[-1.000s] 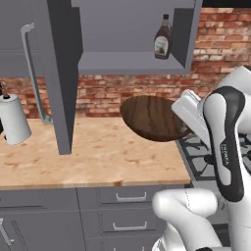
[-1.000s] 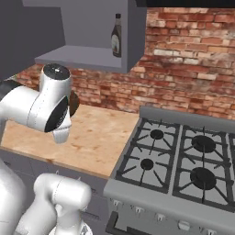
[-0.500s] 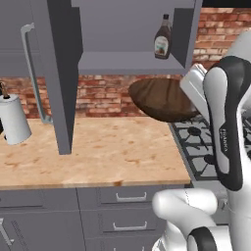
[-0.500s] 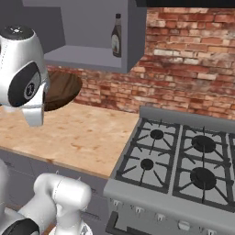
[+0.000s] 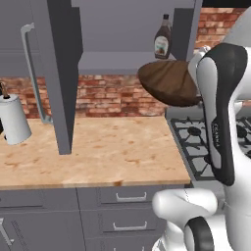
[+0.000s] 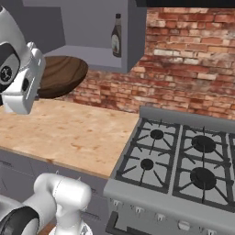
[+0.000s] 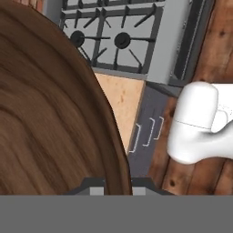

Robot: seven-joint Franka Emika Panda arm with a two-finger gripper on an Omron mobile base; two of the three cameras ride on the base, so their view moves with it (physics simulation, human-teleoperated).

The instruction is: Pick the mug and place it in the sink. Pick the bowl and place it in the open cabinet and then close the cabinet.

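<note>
1. Change over the last second: the bowl goes from just above the worktop to the height of the cabinet shelf. In the left base view it now hangs in front of the right end of the shelf's front edge, below the brown bottle standing on that shelf.
2. The bowl tips as it rises. It now sits tilted, its rounded underside facing down and its open side up.
3. Judgement: the lift is nearly done and the placing step is at hand. The bowl is outside the cabinet, not yet over the shelf. The cabinet door stands open, its bar handle in plain sight.
4. Mug and sink: no information from these frames.
5. Arm pose: the arm stands nearly upright on the right of the left base view, beside the stove. The wrist is bent over towards the cabinet, with the bowl carried out in front at shelf level.
6. Claw: the hand view shows the bowl's wood grain pressed close against the lens, with the rim running down between the finger bases. The fingertips are hidden, but the bowl is off every surface, so I judge the claw clamped on its rim.
7. Risk: the bottle occupies the right end of the shelf, so the bowl needs the bare space to its left.
</note>
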